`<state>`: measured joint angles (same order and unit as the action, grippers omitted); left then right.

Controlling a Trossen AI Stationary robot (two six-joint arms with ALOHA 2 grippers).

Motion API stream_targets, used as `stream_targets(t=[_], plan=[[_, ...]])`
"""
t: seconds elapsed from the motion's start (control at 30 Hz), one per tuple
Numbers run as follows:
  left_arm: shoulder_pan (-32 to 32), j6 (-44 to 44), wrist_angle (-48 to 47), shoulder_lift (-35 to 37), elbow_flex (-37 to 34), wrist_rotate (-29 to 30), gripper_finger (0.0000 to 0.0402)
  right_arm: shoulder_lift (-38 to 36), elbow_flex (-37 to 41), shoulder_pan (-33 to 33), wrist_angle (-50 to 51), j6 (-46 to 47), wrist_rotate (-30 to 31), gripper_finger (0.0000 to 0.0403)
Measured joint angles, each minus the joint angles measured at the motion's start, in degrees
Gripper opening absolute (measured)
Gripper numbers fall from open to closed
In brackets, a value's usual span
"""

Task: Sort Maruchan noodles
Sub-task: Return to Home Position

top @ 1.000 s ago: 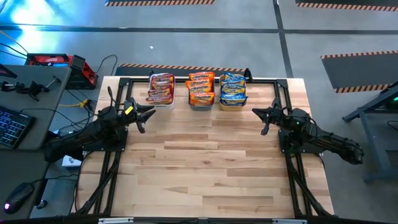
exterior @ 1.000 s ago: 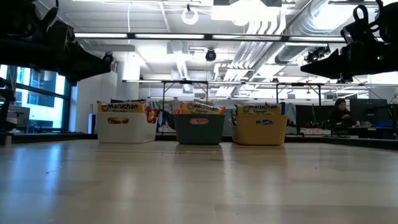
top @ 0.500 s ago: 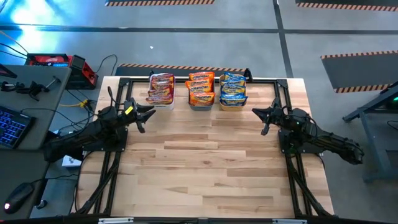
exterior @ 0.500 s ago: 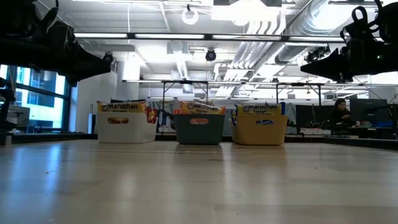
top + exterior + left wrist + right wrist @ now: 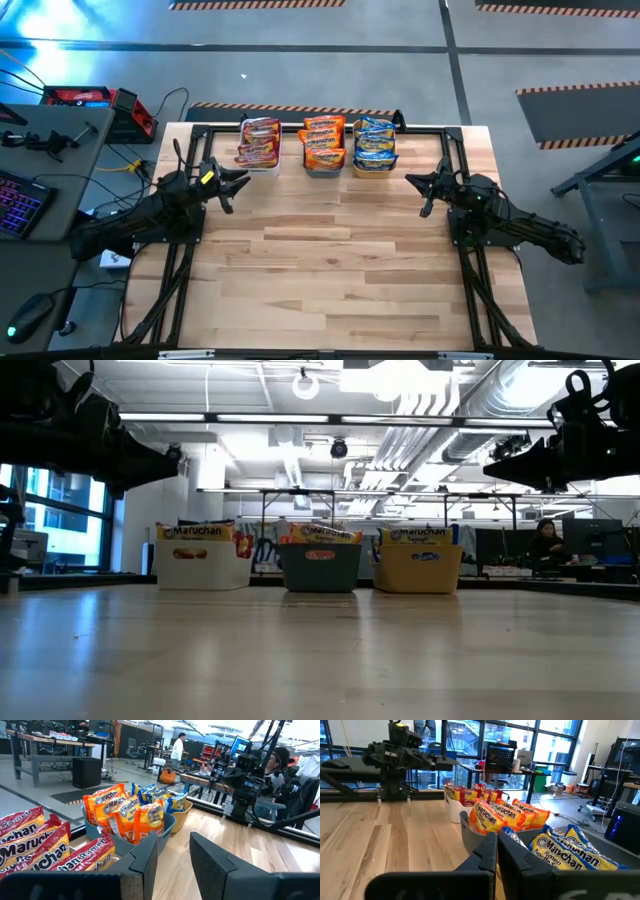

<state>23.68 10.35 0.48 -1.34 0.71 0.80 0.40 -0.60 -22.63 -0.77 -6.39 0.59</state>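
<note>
Hovering above the surface (image 5: 330, 260), both tools empty: left tool (image 5: 236, 188) parted a little, right tool (image 5: 421, 190) pinched together. Ahead of the left tool, pink-red Maruchan noodles (image 5: 259, 141) sit in the white bin (image 5: 200, 568); between the tools, further off, orange packets (image 5: 324, 142) in the teal bin (image 5: 320, 568); ahead of the right tool, blue-and-yellow packets (image 5: 375, 140) in the yellow bin (image 5: 418, 568).
</note>
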Motion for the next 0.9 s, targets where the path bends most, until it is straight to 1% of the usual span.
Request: stream_targets(t=[0.13,0.27,0.4,0.9], plan=[[-0.1,0.0,0.0,0.0,0.0,0.0,0.0101,0.0,0.0,0.0,0.0,0.0,0.0,0.0],[-2.8,0.0,0.0,-0.8,0.0,-0.3,0.0101,0.0,0.0,0.0,0.0,0.0,0.0,0.0],[-4.1,0.0,0.1,-0.8,0.0,-0.2,0.0101,0.0,0.0,0.0,0.0,0.0,0.0,0.0],[-4.3,0.0,0.0,-0.8,0.0,-0.1,0.0101,0.0,0.0,0.0,0.0,0.0,0.0,0.0]])
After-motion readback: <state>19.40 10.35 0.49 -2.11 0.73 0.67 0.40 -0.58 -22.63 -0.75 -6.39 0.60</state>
